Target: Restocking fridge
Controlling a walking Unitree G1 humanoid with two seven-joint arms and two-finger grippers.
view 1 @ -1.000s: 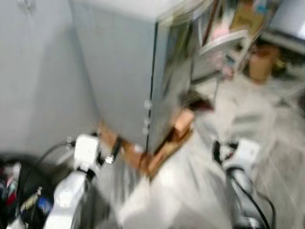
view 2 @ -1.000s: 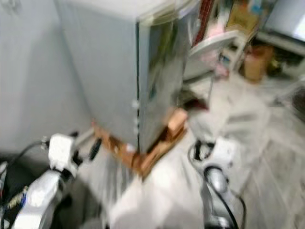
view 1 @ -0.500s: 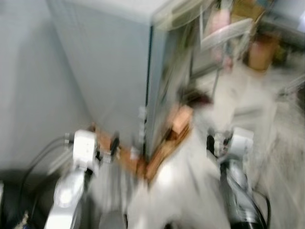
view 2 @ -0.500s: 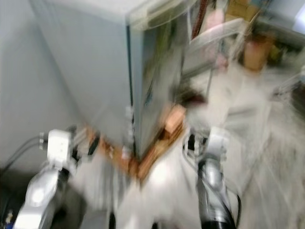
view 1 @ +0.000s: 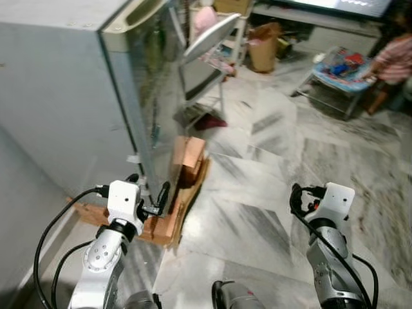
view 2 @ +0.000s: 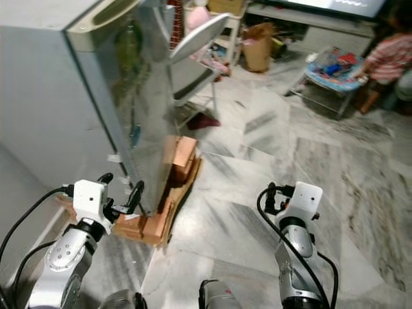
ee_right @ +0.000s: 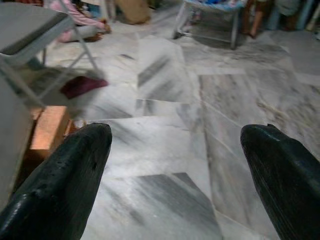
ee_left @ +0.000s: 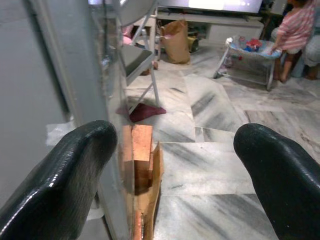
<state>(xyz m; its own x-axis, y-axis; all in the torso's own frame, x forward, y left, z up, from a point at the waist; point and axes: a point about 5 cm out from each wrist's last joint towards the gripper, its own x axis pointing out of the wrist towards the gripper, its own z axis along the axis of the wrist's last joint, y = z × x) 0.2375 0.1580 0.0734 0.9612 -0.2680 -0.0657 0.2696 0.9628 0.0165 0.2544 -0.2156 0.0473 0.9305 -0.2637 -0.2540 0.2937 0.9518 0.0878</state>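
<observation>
1. Now, on your far left stands the tall grey metal fridge [view 1: 71, 96], door shut, raised on flat brown wooden blocks [view 1: 187, 168] on the pale marble floor [view 1: 257, 167]. You should judge it heavy and rigid; its glossy door face looks slippery, so the cream handle strip along the door's top edge [view 1: 132, 16] seems the place to take hold.
2. Your left gripper [ee_left: 172, 165] hangs just beside the fridge's lower front corner, fingers spread wide and holding nothing.
3. Behind the fridge stands a grey folding chair [view 2: 196, 38], with a brown paper bag [view 1: 264, 48] further back.
4. Your right gripper [ee_right: 180, 165] hovers over bare marble, well apart from the fridge, fingers also parted and empty.
5. On your far right, a person in a striped top [view 1: 393, 58] stands beside a low blue seat [view 1: 338, 64].
6. You can read no brand, label or writing anywhere; stickers on the door are too blurred.
</observation>
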